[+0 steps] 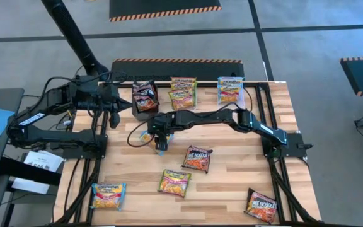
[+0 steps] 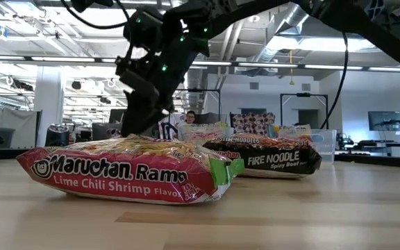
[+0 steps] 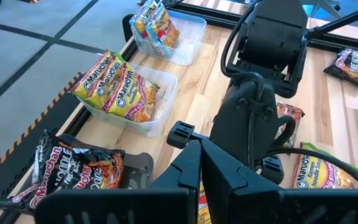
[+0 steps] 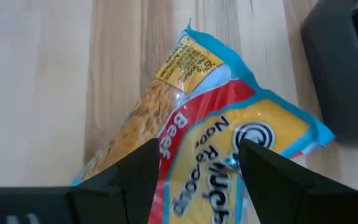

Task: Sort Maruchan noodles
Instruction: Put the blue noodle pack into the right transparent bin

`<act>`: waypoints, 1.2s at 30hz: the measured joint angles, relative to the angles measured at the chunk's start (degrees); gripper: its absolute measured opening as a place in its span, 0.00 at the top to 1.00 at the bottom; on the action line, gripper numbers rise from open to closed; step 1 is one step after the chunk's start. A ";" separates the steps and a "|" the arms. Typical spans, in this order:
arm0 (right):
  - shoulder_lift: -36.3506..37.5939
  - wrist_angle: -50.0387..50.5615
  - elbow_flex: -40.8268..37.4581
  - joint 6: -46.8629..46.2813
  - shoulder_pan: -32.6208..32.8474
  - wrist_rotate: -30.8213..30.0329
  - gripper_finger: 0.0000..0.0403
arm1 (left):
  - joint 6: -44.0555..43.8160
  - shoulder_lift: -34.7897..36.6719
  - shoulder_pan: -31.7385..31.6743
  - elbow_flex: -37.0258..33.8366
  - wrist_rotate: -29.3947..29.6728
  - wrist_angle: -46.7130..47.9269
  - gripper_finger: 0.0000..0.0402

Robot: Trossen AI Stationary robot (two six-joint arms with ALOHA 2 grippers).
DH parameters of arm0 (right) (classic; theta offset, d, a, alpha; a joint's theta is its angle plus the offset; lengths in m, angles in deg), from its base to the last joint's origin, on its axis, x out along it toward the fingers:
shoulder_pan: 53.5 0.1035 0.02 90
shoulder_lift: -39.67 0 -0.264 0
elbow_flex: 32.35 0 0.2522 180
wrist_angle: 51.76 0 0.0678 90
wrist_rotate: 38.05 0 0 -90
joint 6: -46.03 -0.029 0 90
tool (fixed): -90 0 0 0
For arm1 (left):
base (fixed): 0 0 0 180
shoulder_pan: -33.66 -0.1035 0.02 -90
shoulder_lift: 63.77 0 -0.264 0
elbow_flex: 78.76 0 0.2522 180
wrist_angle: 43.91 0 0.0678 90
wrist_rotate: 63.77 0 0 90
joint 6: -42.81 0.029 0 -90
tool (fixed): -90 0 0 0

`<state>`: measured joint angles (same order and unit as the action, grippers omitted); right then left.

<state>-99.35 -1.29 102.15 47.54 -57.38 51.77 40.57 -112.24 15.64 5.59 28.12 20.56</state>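
A Lime Chili Shrimp packet (image 2: 127, 177) is seen lying flat; a Fire Noodle packet (image 2: 269, 154) is set just behind it.

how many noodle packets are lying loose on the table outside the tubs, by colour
blue-edged packets: 2
dark packets: 2
pink-and-green packet: 1
total: 5
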 joint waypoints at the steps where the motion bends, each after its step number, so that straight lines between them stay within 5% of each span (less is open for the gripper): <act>1: -0.44 -0.14 0.05 -0.02 0.05 0.02 0.39 | 0.00 0.00 0.00 0.00 0.02 0.04 1.00; 12: -0.94 2.97 0.00 -3.31 0.87 -1.16 0.44 | 0.92 0.00 0.00 0.00 0.06 0.04 1.00; 22: -1.93 6.97 0.32 -9.26 1.22 1.82 0.96 | 1.75 0.00 0.00 -0.02 0.52 2.36 1.00; 31: -1.40 12.90 4.27 -6.75 2.03 1.81 0.99 | 1.22 0.02 -0.02 -0.04 1.99 4.48 1.00; 36: -1.14 22.63 10.40 -0.57 2.16 -3.17 0.99 | 1.16 0.04 -0.02 -0.04 1.99 4.46 1.00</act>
<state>-100.49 21.35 112.55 46.97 -55.21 48.60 41.73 -112.20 15.62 5.55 30.11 25.02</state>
